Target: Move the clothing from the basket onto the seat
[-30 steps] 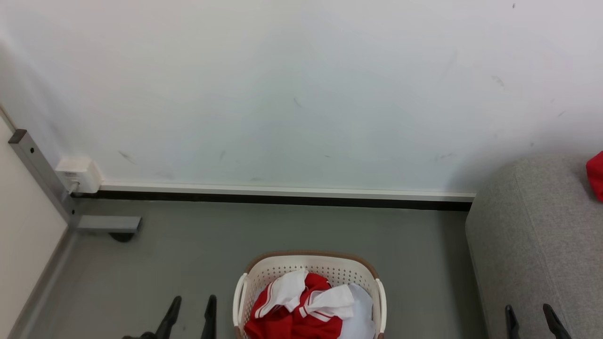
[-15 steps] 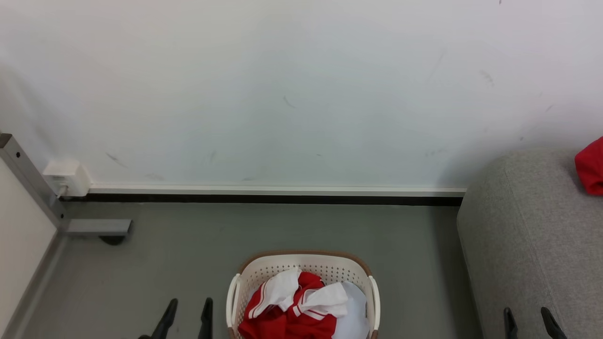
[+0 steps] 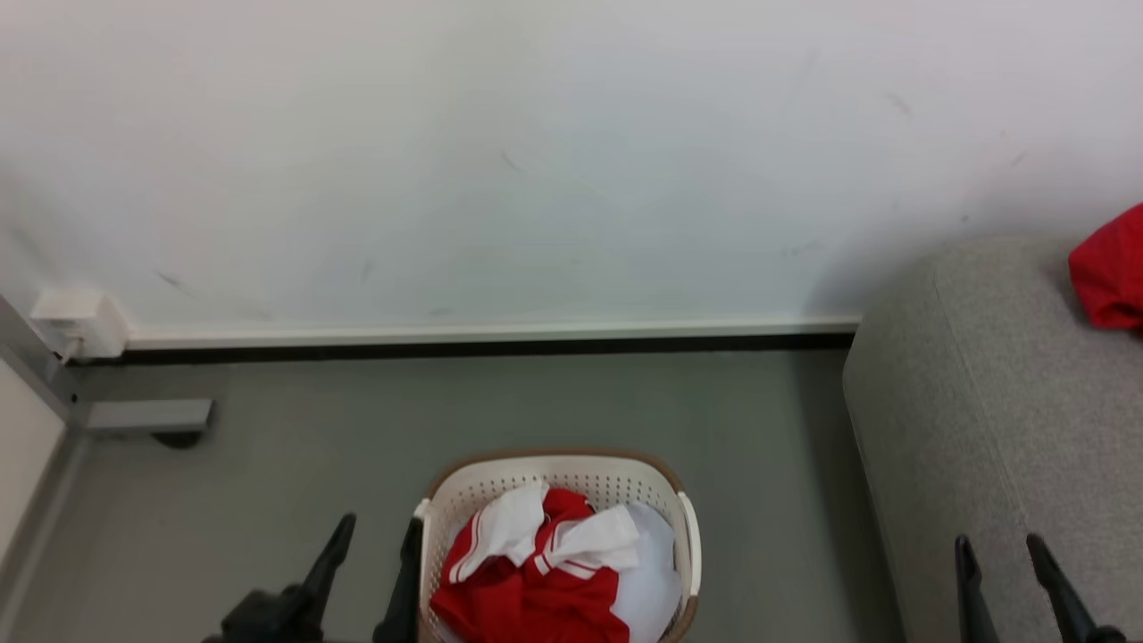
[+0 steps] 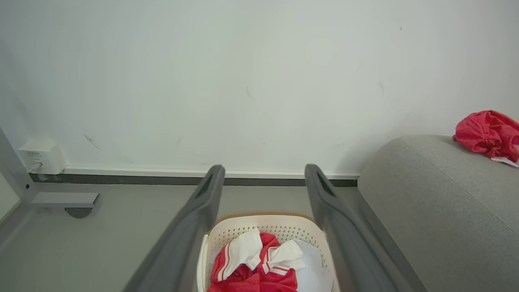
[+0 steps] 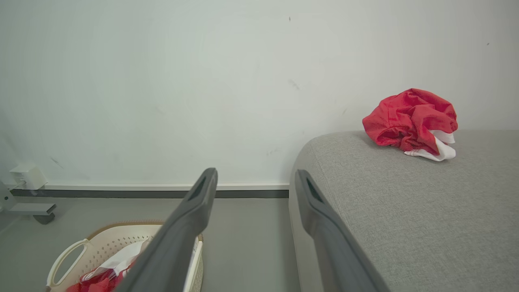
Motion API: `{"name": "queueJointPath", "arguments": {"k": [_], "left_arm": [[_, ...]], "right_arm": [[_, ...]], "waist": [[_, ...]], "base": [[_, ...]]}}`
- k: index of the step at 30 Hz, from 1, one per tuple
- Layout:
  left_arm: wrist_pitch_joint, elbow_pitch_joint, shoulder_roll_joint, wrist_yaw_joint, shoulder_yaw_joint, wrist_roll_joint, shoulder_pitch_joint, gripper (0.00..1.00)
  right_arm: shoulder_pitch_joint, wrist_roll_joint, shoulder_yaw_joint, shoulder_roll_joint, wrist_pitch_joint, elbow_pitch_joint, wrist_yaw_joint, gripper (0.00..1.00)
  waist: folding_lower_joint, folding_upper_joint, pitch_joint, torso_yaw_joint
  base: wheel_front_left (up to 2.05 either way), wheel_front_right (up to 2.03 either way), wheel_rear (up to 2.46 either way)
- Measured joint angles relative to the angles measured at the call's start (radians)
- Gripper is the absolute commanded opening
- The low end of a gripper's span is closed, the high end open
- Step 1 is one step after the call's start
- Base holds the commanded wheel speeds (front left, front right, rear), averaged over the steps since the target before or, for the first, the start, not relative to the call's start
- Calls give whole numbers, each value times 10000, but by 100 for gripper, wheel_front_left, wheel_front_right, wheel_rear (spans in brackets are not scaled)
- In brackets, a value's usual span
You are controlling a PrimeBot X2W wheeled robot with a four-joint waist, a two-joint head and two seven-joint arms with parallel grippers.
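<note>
head view: the basket (image 3: pixel 554 457) stands on the grey floor (image 3: pixel 357 464) at 6 o'clock, with the red and white clothing (image 3: pixel 527 598) heaped inside and a white sheet (image 3: pixel 647 585) at the heap's 3 o'clock. the left hand (image 3: pixel 379 527) is at 7 o'clock, fingers wide and holding nothing, its inner finger just beside the basket's rim. the right hand (image 3: pixel 997 543) is at 5 o'clock over the seat (image 3: pixel 982 402), also wide and empty. a red garment (image 3: pixel 1107 268) lies on the seat at 2 o'clock.

left wrist view: the spread fingers frame the basket (image 4: pixel 263 223) and clothing (image 4: pixel 251 275) at 6 o'clock. the seat (image 4: pixel 425 194) is at 4 o'clock, with the red garment (image 4: pixel 484 132) on it at 3 o'clock.

right wrist view: the open fingers point toward the wall (image 5: pixel 202 81). the seat (image 5: pixel 405 211) is at 4 o'clock, the red garment (image 5: pixel 409 117) on it at 2 o'clock, and the basket (image 5: pixel 109 239) at 7 o'clock.
</note>
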Motion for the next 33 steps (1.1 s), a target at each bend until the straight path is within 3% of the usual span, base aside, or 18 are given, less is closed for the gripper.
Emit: {"name": "queueJointPath", "arguments": {"k": [9, 22, 33], "left_arm": [[1367, 798, 163, -86, -855, 782, -2807, 100], [4433, 3921, 518, -249, -2034, 1988, -6958, 100], [4876, 6385, 863, 94, -2428, 2665, -9073, 100]], "right_arm": [[-1542, 132, 82, -2, 0, -844, 0, 100], [-3940, 669, 449, -8, 0, -1918, 0, 100], [-4687, 1011, 790, -8, 0, -2176, 0, 100]], "waist": [[3, 0, 1748, -377], [5, 0, 5417, -1320], [4, 0, 8010, -2052]], "base": [[0, 0, 0], [0, 0, 0], [0, 0, 0]]}}
